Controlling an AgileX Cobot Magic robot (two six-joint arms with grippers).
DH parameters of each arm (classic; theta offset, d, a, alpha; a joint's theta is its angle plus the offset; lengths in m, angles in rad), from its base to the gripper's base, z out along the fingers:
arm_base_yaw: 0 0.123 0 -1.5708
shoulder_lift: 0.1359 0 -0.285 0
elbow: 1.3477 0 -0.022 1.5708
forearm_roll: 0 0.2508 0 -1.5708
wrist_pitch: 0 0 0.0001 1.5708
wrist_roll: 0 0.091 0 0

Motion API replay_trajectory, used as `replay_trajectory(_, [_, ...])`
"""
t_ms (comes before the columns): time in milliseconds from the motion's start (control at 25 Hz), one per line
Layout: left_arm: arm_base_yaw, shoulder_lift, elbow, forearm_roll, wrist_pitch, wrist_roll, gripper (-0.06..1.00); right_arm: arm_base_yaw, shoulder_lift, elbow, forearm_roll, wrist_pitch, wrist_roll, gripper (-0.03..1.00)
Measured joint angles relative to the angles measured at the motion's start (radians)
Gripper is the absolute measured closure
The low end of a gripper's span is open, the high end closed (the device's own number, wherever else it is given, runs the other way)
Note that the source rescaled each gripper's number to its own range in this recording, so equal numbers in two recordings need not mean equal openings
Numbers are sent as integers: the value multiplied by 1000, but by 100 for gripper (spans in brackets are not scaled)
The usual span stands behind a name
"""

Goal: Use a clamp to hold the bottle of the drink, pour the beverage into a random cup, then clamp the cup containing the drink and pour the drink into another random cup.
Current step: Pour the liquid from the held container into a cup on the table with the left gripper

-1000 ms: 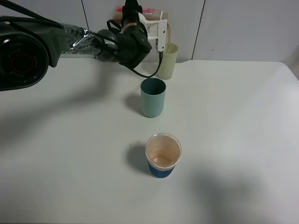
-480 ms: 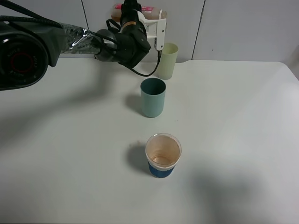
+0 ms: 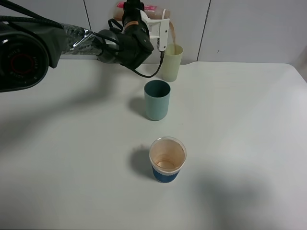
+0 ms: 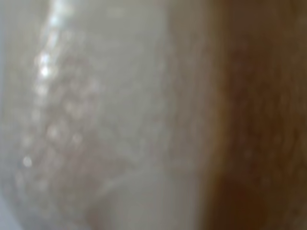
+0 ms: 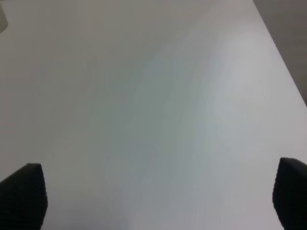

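My left gripper is shut on the bottle of the drink, held tipped on its side at the back of the table. A thin brown stream of the beverage falls from its neck into the pale yellow-green cup just below. The teal cup stands upright in front of the pale one. Up close in the left wrist view, the bottle fills the picture, with brown beverage along one side. My right gripper is open over bare table and holds nothing.
A paper cup with a blue base stands nearer the front, with a little brown liquid at its bottom. The white table reaches to the wall panels behind. The left arm comes in from the back left.
The bottle has tipped a little further and risen slightly. A brown stream now runs from it into the pale cup. The cups have not moved.
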Motion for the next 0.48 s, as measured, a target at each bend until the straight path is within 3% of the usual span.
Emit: replay_trajectory(480, [0,0,0,43,0,7,89,0,0,0,0,0,0,-3])
